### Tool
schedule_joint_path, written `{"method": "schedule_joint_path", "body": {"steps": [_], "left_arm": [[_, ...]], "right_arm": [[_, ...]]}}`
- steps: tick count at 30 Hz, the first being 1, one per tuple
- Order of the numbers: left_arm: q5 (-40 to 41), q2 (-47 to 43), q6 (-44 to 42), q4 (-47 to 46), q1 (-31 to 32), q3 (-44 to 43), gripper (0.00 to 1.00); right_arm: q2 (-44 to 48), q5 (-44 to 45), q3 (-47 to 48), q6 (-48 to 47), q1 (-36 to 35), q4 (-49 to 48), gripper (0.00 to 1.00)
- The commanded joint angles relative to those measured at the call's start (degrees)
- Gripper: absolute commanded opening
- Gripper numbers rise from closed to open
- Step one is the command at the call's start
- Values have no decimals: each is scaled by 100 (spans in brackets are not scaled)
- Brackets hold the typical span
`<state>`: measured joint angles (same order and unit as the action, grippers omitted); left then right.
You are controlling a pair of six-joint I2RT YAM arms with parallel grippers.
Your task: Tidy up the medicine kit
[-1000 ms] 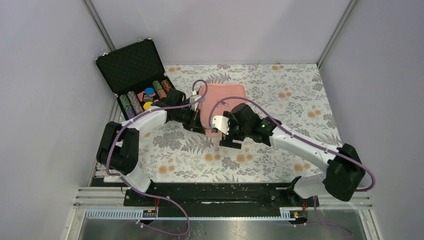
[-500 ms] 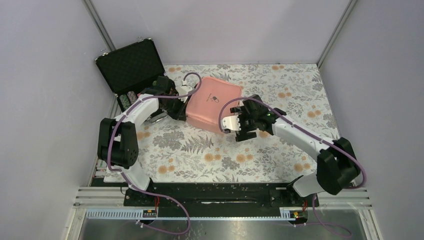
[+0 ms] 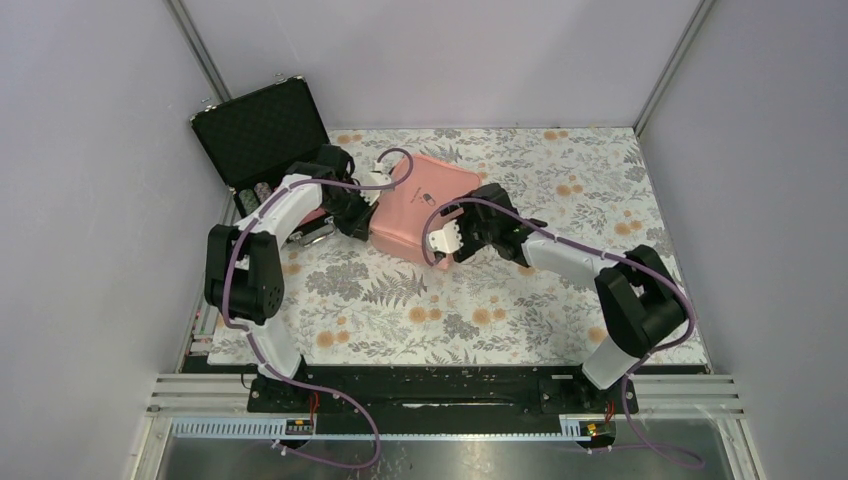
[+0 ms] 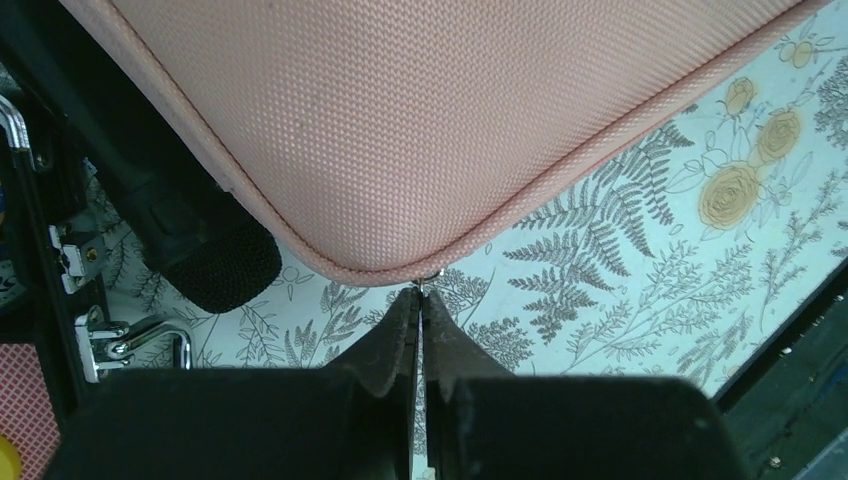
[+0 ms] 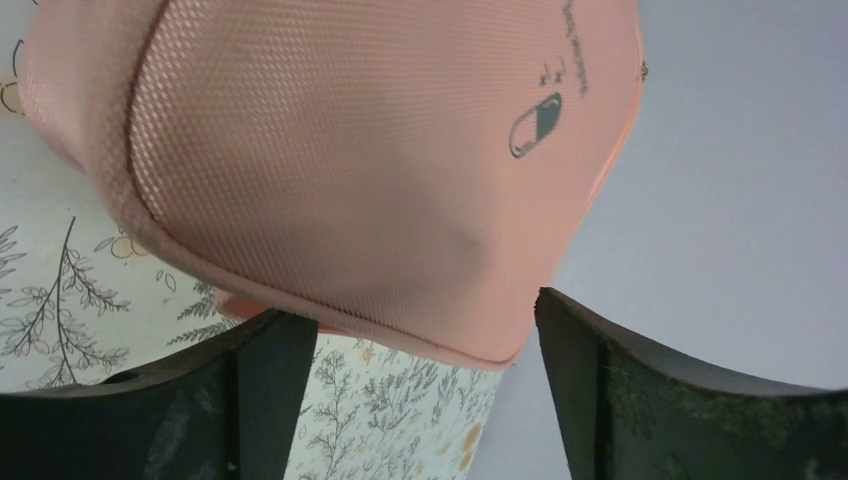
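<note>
The pink medicine kit (image 3: 420,203) lies closed on the floral mat, its pill logo (image 3: 432,196) facing up. My left gripper (image 3: 366,224) is at the kit's near-left corner. In the left wrist view its fingertips (image 4: 421,296) are pinched on a small metal zip pull (image 4: 427,282) at the kit's rounded corner (image 4: 400,130). My right gripper (image 3: 441,246) is at the kit's near-right edge. In the right wrist view it (image 5: 420,325) is open, its fingers on either side of the kit's edge (image 5: 350,200), not closed on it.
A black hard case (image 3: 262,130) stands open at the back left, its chips mostly hidden by my left arm. Its latch (image 4: 135,340) shows beside the kit in the left wrist view. Grey walls enclose the floral mat (image 3: 560,190).
The kit's lid is still closed and the logo still faces up. My left gripper has shifted back and left with the kit's corner. My right gripper has moved back to the near-right edge.
</note>
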<state>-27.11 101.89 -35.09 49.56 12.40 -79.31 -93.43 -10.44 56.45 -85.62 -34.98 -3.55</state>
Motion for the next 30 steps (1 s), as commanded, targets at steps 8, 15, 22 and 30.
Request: {"method": "schedule_joint_path", "body": {"steps": [8, 15, 22, 30], "left_arm": [[-1133, -6, 428, 288, 187, -124, 0], [-618, -626, 1055, -224, 298, 776, 0], [-682, -1183, 1224, -469, 306, 1382, 0], [-204, -1391, 710, -360, 204, 1700, 0]], "right_arm": [[-190, 123, 174, 675, -963, 308, 49], [420, -231, 535, 2715, -1351, 1487, 45], [640, -442, 831, 4776, -1931, 1695, 48], [398, -751, 1216, 5123, -1960, 2059, 65]]}}
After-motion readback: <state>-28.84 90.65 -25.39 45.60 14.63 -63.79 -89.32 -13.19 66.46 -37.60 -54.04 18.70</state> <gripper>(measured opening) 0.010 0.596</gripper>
